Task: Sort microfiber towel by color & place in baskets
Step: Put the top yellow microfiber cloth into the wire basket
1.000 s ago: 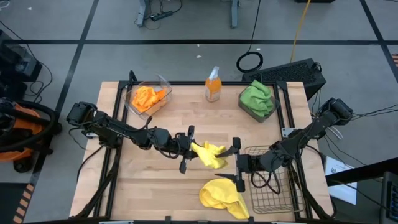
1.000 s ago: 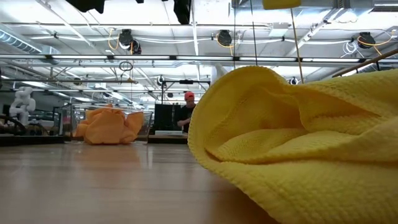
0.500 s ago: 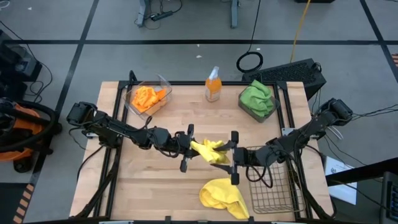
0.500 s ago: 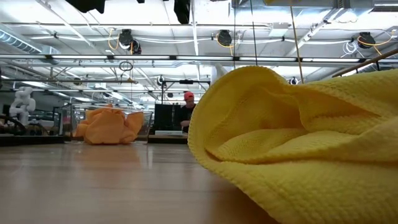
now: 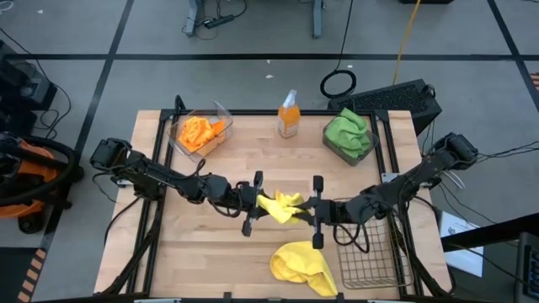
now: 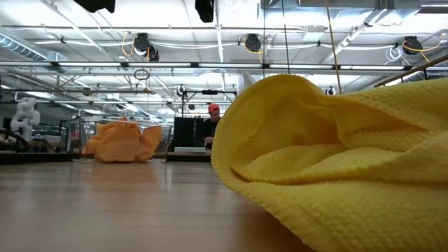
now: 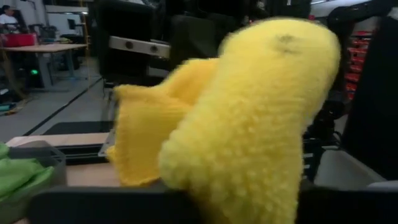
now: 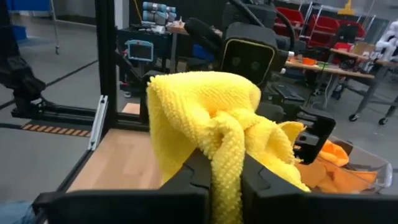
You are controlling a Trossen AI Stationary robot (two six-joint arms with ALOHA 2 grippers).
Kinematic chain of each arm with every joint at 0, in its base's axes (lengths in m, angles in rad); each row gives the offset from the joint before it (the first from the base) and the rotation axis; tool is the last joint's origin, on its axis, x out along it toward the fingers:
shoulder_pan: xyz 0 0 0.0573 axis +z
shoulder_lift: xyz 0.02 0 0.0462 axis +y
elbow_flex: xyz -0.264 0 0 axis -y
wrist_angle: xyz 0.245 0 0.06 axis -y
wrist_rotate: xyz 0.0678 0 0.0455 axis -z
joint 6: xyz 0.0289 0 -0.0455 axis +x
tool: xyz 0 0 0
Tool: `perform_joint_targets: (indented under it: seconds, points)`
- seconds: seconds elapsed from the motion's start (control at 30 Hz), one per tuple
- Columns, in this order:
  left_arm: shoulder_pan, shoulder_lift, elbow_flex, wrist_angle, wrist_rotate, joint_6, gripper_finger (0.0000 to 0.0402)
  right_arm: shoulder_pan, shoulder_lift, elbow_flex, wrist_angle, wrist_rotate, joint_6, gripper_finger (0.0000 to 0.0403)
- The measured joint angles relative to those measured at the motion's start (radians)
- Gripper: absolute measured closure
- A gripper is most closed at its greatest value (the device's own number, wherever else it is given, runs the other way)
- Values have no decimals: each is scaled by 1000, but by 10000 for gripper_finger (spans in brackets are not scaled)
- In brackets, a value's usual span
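A yellow microfiber towel point(image 5: 282, 206) hangs bunched over the middle of the table between my two grippers. My left gripper point(image 5: 255, 202) is at its left end and my right gripper point(image 5: 310, 210) is shut on its right end. A second yellow towel point(image 5: 301, 265) lies crumpled on the table near the front edge and fills the low view point(image 6: 336, 161). Orange towels lie in the clear basket point(image 5: 198, 132) at the far left. Green towels fill the dark basket point(image 5: 349, 136) at the far right. The wire mesh basket point(image 5: 366, 248) stands at the near right. My left gripper holds the yellow towel by its left end point(image 5: 269, 202), coming in level from the table's left. In its wrist view the towel's bulk point(image 7: 249, 124) stands in front of the fingers and hides the place of contact. My right gripper pinches a gathered fold of the towel point(image 8: 227, 158) between its two fingers point(image 8: 261, 177), level, from the table's right. The towel bunches up beyond the fingers and is held clear of the table.
An orange spray bottle point(image 5: 289, 114) with a white top stands at the far middle edge. The table's black frame point(image 5: 160, 151) runs along its sides. A person point(image 6: 210, 129) stands far off in the room behind the table.
My right gripper has swung toward the table's left and far side, up to the held yellow towel, and has taken hold of its right end. The towel stays lifted between the two grippers. The yellow towel on the table has not moved.
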Motion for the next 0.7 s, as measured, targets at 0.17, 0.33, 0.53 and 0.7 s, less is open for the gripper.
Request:
perform_joint_targets:
  seconds: [0.17, 0.33, 0.53, 0.7]
  points:
    - [-25, -12, 0, -17, 18, -1, 253, 39, -73, -1, -103, 7, 35, 395]
    - [-60, -49, 0, -91, 18, -1, 173, 119, -197, -1, -256, 30, 131, 398]
    - [-94, -60, 1, -109, 19, 0, 125, 209, -333, -1, -517, 27, 367, 401]
    - [-102, -40, 2, -168, 19, -1, 121, 277, -404, 25, -882, -1, 665, 401]
